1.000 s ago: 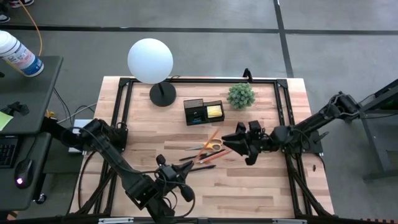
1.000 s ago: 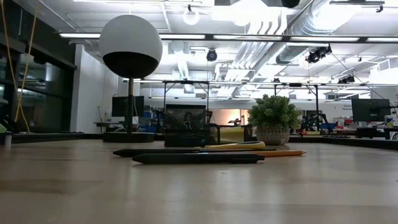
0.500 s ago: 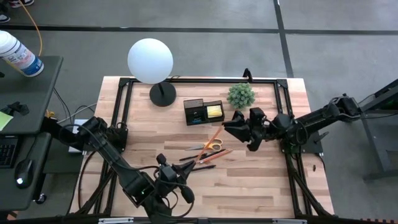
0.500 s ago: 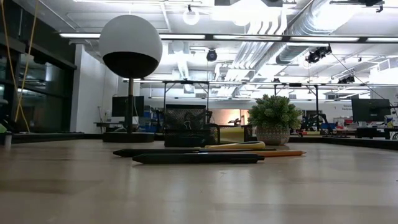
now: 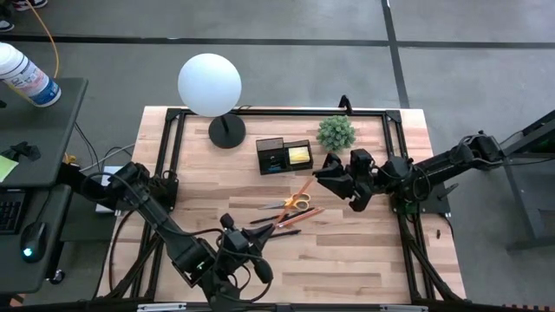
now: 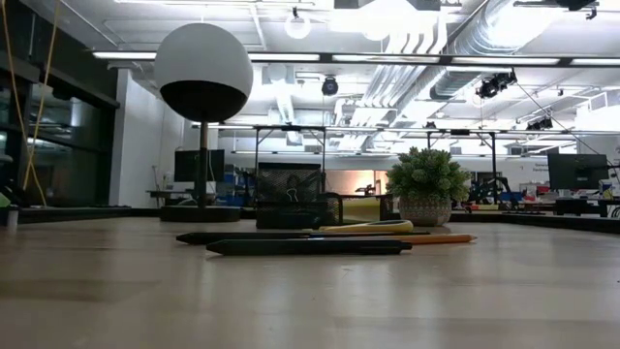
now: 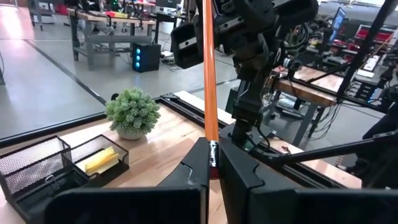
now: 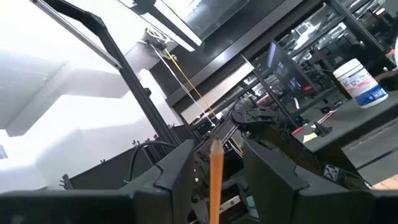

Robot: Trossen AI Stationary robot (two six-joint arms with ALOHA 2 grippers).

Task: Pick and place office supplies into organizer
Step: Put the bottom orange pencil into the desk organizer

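Left fingers [image 7: 211, 168] closed; right apparently parted.

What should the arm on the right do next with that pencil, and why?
Probably grip the orange pencil and carry it across until it hangs over the organizer. The right gripper is open around the pencil's end beside that box, not above it yet. The left gripper, near the front edge, holds the same pencil.

The lamp [image 5: 209, 84] is white, the organizer [image 5: 284, 156] black, the plant [image 5: 336, 133] green, the scissors [image 5: 292, 204] yellow-handled, the pencil [image 7: 209, 74] orange.
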